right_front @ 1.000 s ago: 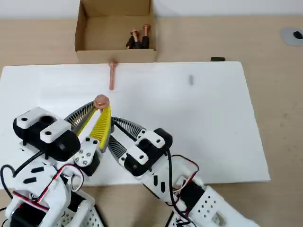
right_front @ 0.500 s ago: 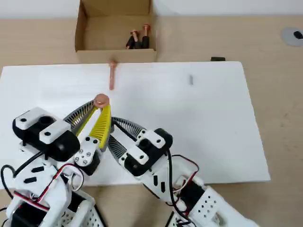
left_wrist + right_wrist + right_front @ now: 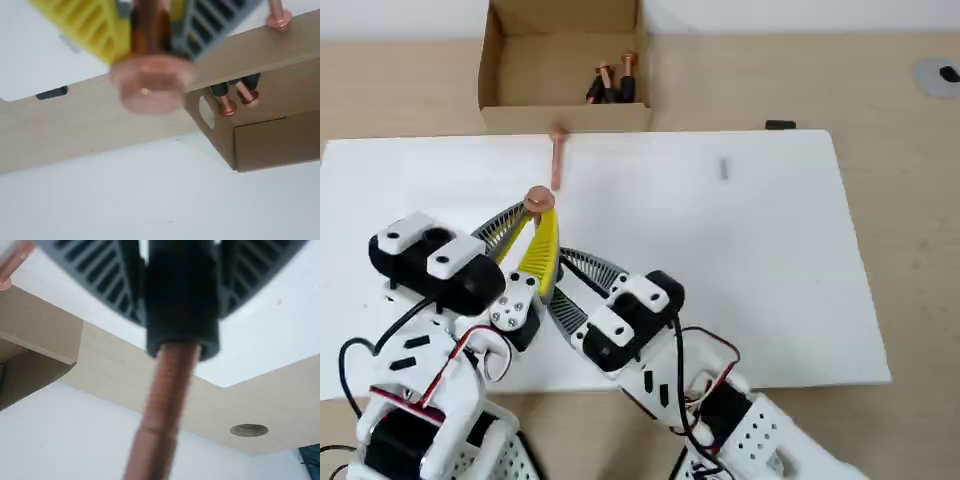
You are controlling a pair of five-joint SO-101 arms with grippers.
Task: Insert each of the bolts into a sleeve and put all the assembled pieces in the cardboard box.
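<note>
High view has the left pincer (image 3: 534,215) clenched on the bolt (image 3: 538,199) above the worktop (image 3: 770,250), head pointing at the cardboard box (image 3: 492,70), shank running back at a tilt into the sleeve (image 3: 183,340) gripped by the right pincer (image 3: 182,315), so bolt and sleeve don't share one line.

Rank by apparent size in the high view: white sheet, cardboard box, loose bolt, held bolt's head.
1. white sheet
2. cardboard box
3. loose bolt and held bolt's head: longer versus wider, and the head is held up nearer the camera, so unranked.
</note>
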